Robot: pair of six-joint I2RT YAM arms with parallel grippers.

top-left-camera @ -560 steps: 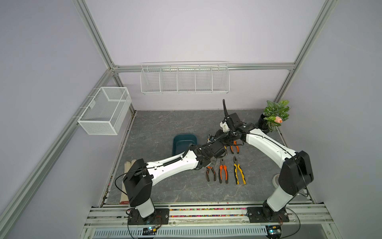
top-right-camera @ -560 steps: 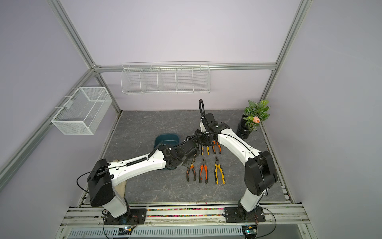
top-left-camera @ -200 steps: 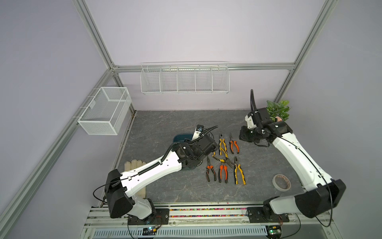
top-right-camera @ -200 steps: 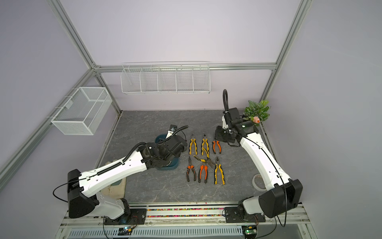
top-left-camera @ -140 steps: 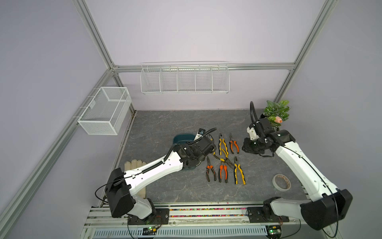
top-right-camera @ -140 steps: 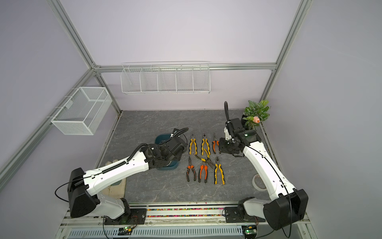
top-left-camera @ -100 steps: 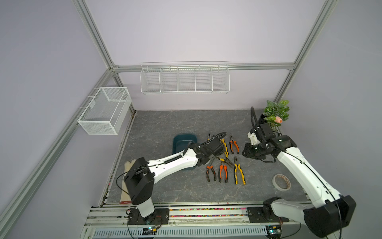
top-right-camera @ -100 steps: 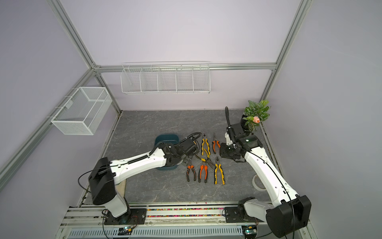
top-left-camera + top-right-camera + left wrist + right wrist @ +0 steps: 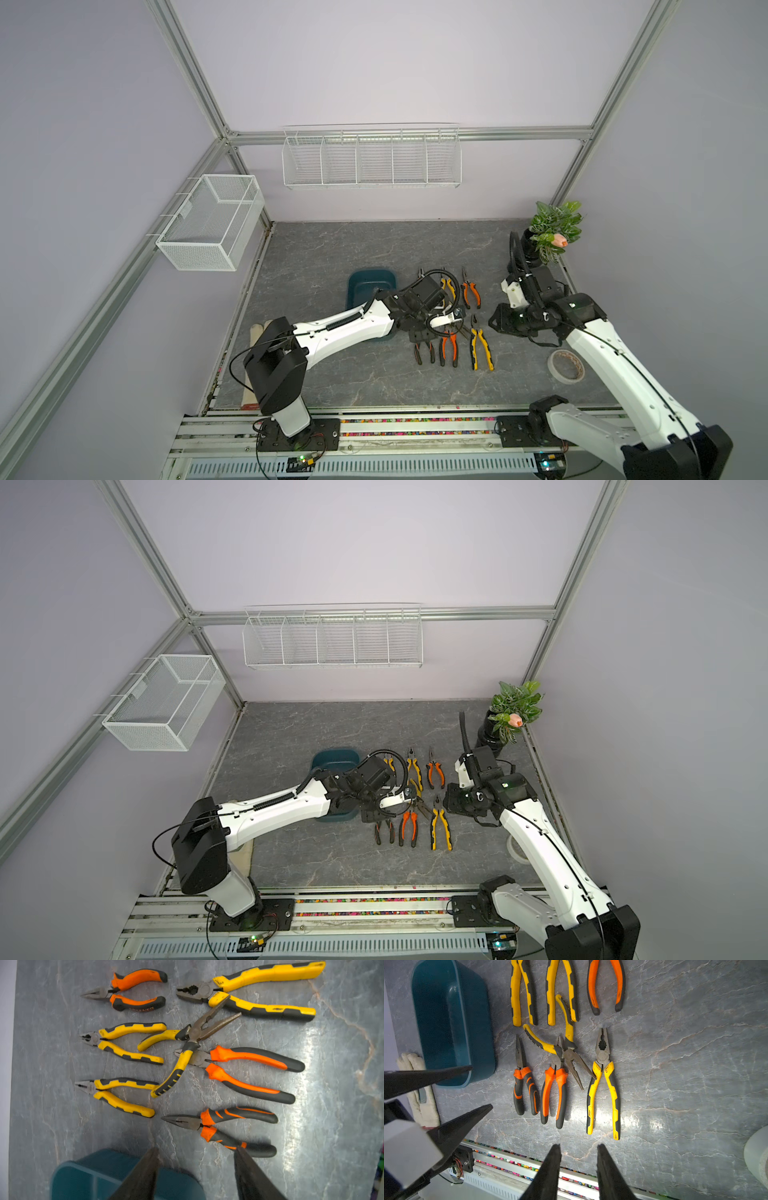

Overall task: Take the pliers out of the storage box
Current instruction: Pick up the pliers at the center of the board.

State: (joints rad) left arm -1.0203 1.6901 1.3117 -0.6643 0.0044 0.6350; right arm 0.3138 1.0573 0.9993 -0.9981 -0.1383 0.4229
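Storage box point(image 9: 452, 1022) (dark teal tub) sits on the grey marbled surface point(image 9: 685, 1064) toward the robot's left; in both top views the left arm crosses over its near half. All seven pliers point(image 9: 249, 1070) lie outside it on the surface, just beside it, in two rough rows. Far row: two small yellow-and-black pairs point(image 9: 124, 1043) and a small orange pair point(image 9: 135, 989). Near row: orange needle-nosed pair point(image 9: 224, 1126) nearest the box, then a bigger orange pair point(image 9: 255, 1082), then the large yellow pair point(image 9: 259, 991). The seventh, a yellow needle-nosed pair point(image 9: 187, 1043), lies askew between the rows with handles splayed and nose parted. It crosses over the head of the bigger orange pair, and one nose tip reaches the large yellow pair's handle. Left end effector point(image 9: 195, 1167) hangs above the box's edge and the orange needle-nosed pair — fingers moderately wide, nothing between them. Right end effector point(image 9: 578, 1147) hovers off to the right of the rows, above bare surface — fingers a narrow gap apart, holding nothing. White work glove point(image 9: 415, 1068) lies at the table's near left corner. A pale roll of tape point(image 9: 757, 1153) sits well apart at the right.
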